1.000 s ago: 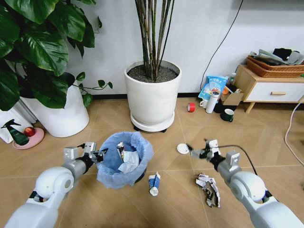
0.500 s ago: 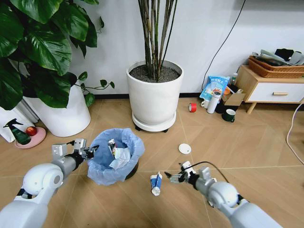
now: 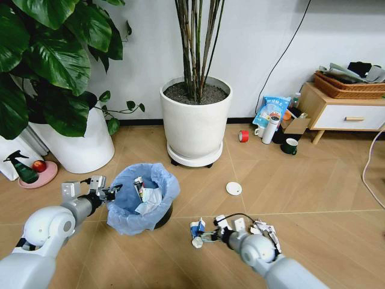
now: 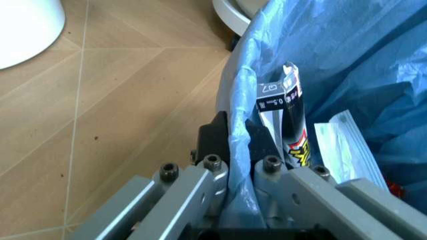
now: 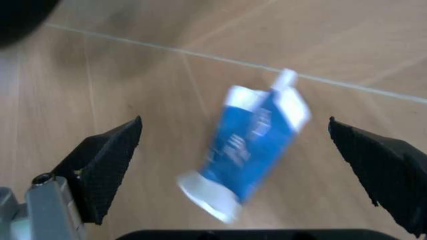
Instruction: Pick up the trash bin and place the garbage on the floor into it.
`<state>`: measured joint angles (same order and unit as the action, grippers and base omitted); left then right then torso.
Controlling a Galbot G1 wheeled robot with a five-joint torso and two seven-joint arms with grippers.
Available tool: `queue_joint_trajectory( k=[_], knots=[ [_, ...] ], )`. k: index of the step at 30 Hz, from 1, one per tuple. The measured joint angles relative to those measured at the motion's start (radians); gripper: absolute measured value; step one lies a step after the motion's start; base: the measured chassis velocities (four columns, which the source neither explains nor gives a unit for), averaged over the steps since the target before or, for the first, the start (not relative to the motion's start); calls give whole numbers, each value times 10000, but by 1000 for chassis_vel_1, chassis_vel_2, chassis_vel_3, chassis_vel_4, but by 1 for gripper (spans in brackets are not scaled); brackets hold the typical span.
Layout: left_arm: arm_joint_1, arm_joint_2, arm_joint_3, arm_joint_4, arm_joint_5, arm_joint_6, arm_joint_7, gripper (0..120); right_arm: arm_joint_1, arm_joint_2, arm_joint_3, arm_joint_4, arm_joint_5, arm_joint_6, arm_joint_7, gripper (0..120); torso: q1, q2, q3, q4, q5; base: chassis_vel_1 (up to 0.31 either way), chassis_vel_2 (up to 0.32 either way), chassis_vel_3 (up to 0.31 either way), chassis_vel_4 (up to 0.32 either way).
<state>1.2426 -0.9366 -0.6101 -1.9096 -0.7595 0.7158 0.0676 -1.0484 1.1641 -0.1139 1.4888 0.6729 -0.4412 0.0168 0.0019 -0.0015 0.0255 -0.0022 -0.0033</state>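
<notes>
The trash bin (image 3: 142, 203), lined with a light-blue bag, stands left of centre on the floor (image 3: 313, 180) and holds wrappers and tissue. My left gripper (image 3: 110, 192) is shut on its near-left rim. In the left wrist view its fingers (image 4: 213, 137) pinch the bag's edge (image 4: 237, 135) beside a black printed wrapper (image 4: 291, 127). My right gripper (image 3: 204, 236) is low and open just right of a blue-and-white tube (image 3: 195, 228). The tube (image 5: 250, 145) lies between the spread fingers (image 5: 107, 165). A white disc (image 3: 234, 188) and a crumpled wrapper (image 3: 269, 232) also lie on the floor.
A large white plant pot (image 3: 195, 126) stands behind the bin, and another pot (image 3: 81, 147) with broad leaves at the left. A red tape roll (image 3: 242, 136), cups and a bottle (image 3: 269, 129) sit by the wall near a wooden cabinet (image 3: 343, 114).
My right arm swung in from the right, down and leftward, to the blue tube. The left gripper and the bin shifted slightly left.
</notes>
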Motion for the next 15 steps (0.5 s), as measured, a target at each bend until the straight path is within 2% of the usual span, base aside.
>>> queue_joint_trajectory(
  k=[8,15],
  knots=[
    [39,110,-2,-129,-72,16,-34,0,560,1100,-330,-1172,-192,-287,812,100,0,0,0,0,2,0,0,0,0],
    [22,73,62,-141,-76,17,-55,0,616,1251,-294,-1521,-105,-611,1147,98,0,0,0,0,0,0,0,0,0]
  ],
)
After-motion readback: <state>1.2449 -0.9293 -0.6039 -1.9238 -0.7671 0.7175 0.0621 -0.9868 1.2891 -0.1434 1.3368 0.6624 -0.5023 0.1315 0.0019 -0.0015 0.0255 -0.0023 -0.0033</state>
